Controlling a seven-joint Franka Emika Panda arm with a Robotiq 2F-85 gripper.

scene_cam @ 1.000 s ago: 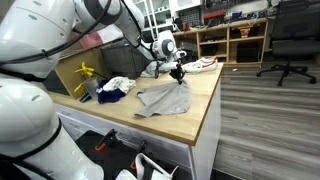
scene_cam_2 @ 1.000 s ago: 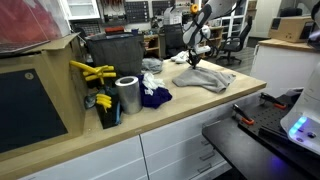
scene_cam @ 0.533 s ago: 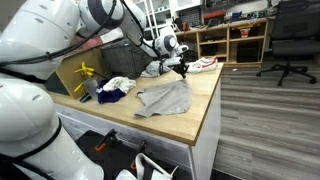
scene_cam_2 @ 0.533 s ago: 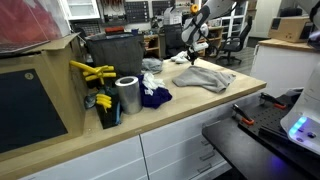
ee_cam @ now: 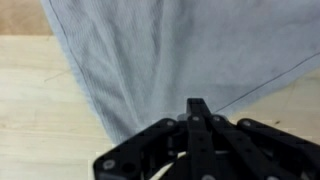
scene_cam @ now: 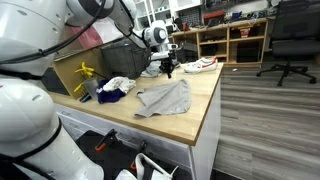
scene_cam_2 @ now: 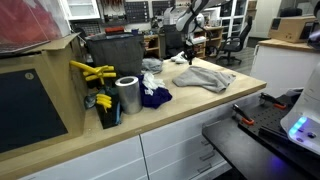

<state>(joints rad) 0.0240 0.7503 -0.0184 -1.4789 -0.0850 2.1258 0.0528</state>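
A grey cloth lies spread flat on the wooden worktop; it also shows in an exterior view and fills the top of the wrist view. My gripper hangs a little above the cloth's far edge, toward the white cloth, and shows in an exterior view too. In the wrist view the fingers are pressed together with nothing between them. The cloth is free of the gripper.
A white cloth and a dark blue cloth lie beside the grey one. A metal can, yellow-handled tools and a black bin stand near the cardboard box. A white and red shoe lies at the far edge.
The gripper has lifted off the grey cloth's far edge and moved sideways toward the white cloth. The grey cloth has settled flat.
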